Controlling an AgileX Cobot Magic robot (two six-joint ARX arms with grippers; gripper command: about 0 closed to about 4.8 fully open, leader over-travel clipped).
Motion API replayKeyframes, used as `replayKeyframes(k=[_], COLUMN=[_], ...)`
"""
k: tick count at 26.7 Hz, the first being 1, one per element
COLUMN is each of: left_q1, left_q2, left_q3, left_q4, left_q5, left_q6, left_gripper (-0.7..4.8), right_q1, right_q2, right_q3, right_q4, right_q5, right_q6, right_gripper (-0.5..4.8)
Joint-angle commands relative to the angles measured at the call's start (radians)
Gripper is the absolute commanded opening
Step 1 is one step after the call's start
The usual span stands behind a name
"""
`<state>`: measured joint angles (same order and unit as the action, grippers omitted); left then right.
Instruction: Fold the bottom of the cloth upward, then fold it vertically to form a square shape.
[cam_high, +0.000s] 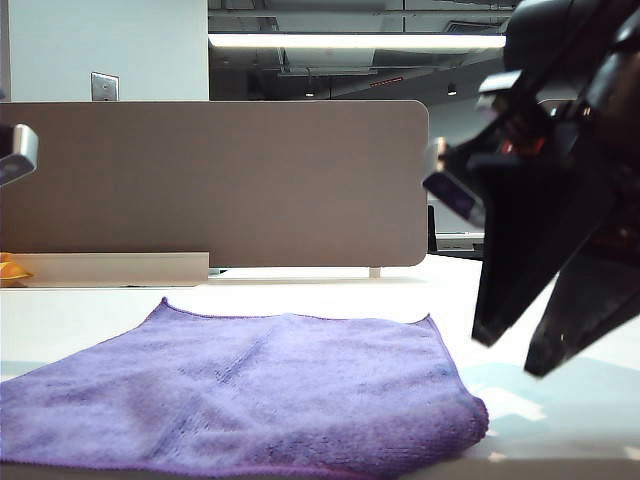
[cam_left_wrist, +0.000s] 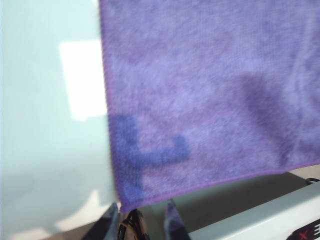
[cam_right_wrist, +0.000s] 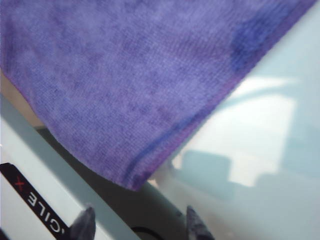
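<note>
The cloth (cam_high: 270, 390) lies flat on the table (cam_high: 560, 400), not yet folded upward, my left gripper (cam_left_wrist: 142, 216) and right gripper (cam_right_wrist: 136, 220) both spread empty above its near corners, both folds remaining.

right tool (cam_high: 515, 350): glossy black angular fingers | left tool (cam_left_wrist: 142, 220): dark finger tips | base: white, red-black lettering

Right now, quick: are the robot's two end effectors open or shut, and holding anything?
Left end effector: open, holding nothing, above the cloth's corner.
Right end effector: open, holding nothing, near another corner of the cloth.
</note>
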<state>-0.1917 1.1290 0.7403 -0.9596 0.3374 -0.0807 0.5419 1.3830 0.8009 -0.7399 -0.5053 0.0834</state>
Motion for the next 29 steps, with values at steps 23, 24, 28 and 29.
replayKeyframes(k=[23, 24, 28, 29], left_q1=[0.000, 0.000, 0.000, 0.000], left_q2=[0.018, 0.024, 0.061, 0.062], left_q3=[-0.032, -0.039, -0.079, -0.085], left_q4=[0.082, 0.087, 0.119, 0.132], left_q5=[-0.052, -0.065, -0.062, -0.060], left_q6=[-0.032, -0.032, -0.034, -0.040], left_gripper=[1.21, 1.21, 1.21, 1.21], right_q1=[0.004, 0.004, 0.004, 0.004], right_q2=[0.136, 0.149, 0.184, 0.184], right_q3=[0.001, 0.001, 0.001, 0.001], right_q4=[0.061, 0.065, 0.090, 0.098], right_q5=[-0.148, -0.148, -0.147, -0.151], right_q6=[-0.004, -0.004, -0.005, -0.005], right_gripper=[2.34, 2.34, 2.34, 2.34])
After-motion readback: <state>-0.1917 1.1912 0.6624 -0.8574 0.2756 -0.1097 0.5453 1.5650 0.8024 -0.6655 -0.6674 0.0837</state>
